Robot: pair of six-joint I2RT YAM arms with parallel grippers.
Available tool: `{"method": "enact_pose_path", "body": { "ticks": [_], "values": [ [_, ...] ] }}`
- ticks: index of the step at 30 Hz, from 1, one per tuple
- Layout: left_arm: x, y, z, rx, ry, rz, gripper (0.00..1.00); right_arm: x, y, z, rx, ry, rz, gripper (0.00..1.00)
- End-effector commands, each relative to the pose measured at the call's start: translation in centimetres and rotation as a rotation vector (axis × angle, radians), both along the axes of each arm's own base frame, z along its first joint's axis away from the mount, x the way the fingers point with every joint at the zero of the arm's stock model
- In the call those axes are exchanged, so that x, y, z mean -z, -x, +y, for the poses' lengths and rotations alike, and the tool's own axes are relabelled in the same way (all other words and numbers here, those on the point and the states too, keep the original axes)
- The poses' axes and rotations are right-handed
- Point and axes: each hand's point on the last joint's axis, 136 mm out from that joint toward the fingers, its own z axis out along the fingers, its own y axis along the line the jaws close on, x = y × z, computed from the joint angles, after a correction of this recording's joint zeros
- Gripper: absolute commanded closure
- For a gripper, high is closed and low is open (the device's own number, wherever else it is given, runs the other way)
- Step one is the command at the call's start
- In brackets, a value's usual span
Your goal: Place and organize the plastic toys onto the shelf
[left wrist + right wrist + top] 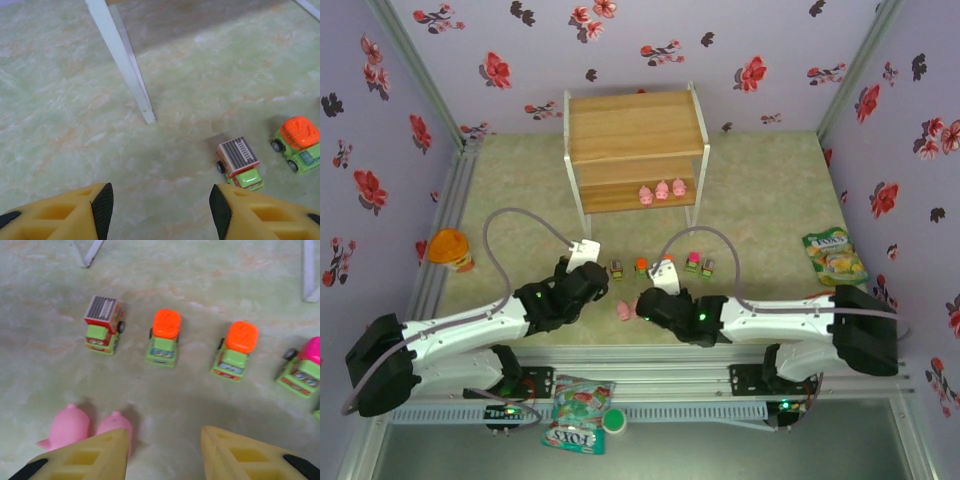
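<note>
The left pincer (160, 207) and the right pincer (162, 450) are both hanging open, holding nothing. Little cars (162, 342) and two pigs (67, 425) are sitting on the tabletop (60, 100), below the shelf (635, 125). They are looking light, hard and slippery, so pinching the flat sides seems best.

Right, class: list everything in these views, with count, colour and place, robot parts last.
table: one, pale marbled green, under everything.
shelf: one, light wood on white frame, far middle.
cars: five, green bodies with grey, orange or pink tops, row before the shelf.
pigs on the shelf: three, pink, lower board.
pigs on the table: two, pink, near the cars.
jar: one, orange lid, left side.
candy bags: two, colourful, right side and near edge.
left gripper: one, yellow, open, over bare table.
right gripper: one, yellow, open, beside the two pigs.
</note>
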Motion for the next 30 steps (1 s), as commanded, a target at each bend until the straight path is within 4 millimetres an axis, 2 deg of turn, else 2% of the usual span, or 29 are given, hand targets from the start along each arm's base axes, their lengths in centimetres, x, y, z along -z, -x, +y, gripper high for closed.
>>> {"method": "enact_pose_path", "body": {
  "ticks": [1, 7, 11, 23, 30],
  "values": [
    [-0.2, -0.1, -0.2, -0.012, 0.043, -0.027, 0.41, -0.2, 0.7, 2.3, -0.002, -0.070, 0.028, 0.57],
    [0.7, -0.1, -0.2, -0.012, 0.044, -0.026, 0.41, 1.3, 2.3, 3.3, -0.033, -0.067, 0.083, 0.55],
    [0.6, -0.3, -0.4, -0.012, 0.044, -0.030, 0.40, 2.2, 3.0, 3.4, -0.038, -0.054, 0.104, 0.53],
    [0.6, -0.5, -0.3, -0.021, 0.043, -0.027, 0.39, 4.4, 3.6, 3.4, -0.026, -0.059, 0.151, 0.51],
    [0.6, -0.6, -0.1, -0.029, 0.038, -0.025, 0.38, 5.0, 3.7, 3.2, -0.016, -0.048, 0.164, 0.51]
  ]
}}
